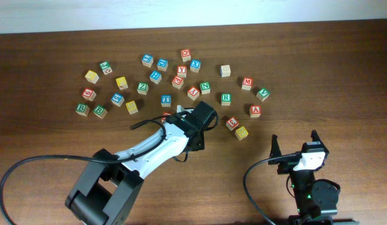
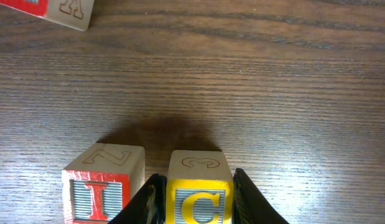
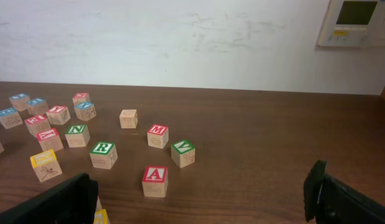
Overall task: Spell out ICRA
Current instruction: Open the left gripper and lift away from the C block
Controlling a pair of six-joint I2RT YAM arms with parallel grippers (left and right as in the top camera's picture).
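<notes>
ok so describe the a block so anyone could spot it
Look at the right end of the scatter of blocks on the brown table. The A block sits there, right of the green R block and nearer the robot than the red M block. Only it shows a red A.

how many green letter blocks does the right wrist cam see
3: the N block at left, the R block nearer and right of it, and a third green block further right. Others may lie outside this view.
</notes>
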